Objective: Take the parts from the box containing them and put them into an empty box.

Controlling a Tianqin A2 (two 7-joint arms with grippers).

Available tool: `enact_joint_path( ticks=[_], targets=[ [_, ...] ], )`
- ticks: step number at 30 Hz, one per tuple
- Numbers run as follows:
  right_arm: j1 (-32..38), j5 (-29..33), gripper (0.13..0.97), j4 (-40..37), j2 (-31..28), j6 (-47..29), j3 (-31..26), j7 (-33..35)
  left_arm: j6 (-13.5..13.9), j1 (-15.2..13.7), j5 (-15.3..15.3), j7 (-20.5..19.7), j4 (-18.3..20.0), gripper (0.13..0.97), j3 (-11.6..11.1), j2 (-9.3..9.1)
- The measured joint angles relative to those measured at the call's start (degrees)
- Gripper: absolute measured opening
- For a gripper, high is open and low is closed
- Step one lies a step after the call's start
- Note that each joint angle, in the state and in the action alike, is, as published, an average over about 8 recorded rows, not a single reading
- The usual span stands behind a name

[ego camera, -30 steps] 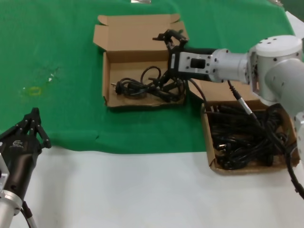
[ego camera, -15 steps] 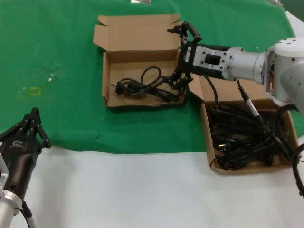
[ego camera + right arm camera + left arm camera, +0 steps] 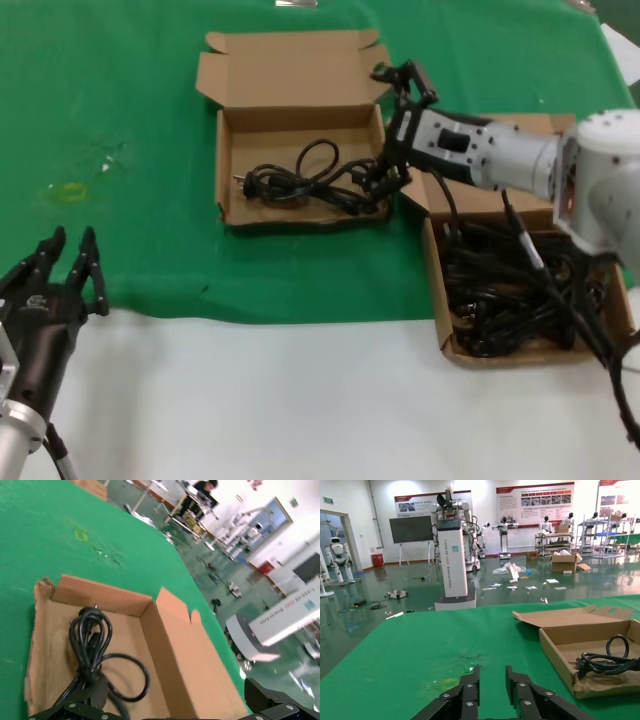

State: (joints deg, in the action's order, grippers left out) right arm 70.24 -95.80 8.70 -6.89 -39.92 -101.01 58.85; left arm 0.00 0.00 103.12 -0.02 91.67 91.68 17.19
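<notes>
The shallow cardboard box (image 3: 290, 128) at the back holds one coiled black power cord (image 3: 300, 180). That cord (image 3: 90, 640) lies on the box floor in the right wrist view. My right gripper (image 3: 392, 125) hangs open over that box's right wall (image 3: 165, 645), one finger just inside by the cord's end and the other above the flap. It holds nothing. To the right, the larger box (image 3: 437, 290) is filled with several tangled black cords (image 3: 510, 290). My left gripper (image 3: 70, 248) sits at the near left over the cloth's edge, open and empty (image 3: 492, 680).
Green cloth (image 3: 130, 100) covers the far half of the table, with bare white tabletop (image 3: 300, 400) in front. A yellowish stain (image 3: 70, 190) marks the cloth at left. The left wrist view shows the shallow box (image 3: 560, 647) and its cord (image 3: 605, 662) off to one side.
My right gripper has drawn back to the right, off the shallow box's middle to its right wall, leaving the cord lying inside. My left gripper's fingers have parted.
</notes>
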Motion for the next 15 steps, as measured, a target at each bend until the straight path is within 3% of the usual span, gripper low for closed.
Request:
enact_joint_path(
  ticks=[7,11,15],
  targets=[
    [-6.9,-0.7,0.966,8.1,-1.0,3.9,0.9,-5.8,0.0,0.0,0.0,0.0,0.0,0.295,0.0,0.0],
    [-11.0,-1.1,0.966,12.9,-1.6,6.2,1.5,-9.2,0.0,0.0,0.0,0.0,0.0,0.295,0.0,0.0],
    [-15.0,-1.6,0.966,17.7,-2.2,8.5,2.0,-12.6,0.0,0.0,0.0,0.0,0.0,0.387,0.0,0.0]
  ],
)
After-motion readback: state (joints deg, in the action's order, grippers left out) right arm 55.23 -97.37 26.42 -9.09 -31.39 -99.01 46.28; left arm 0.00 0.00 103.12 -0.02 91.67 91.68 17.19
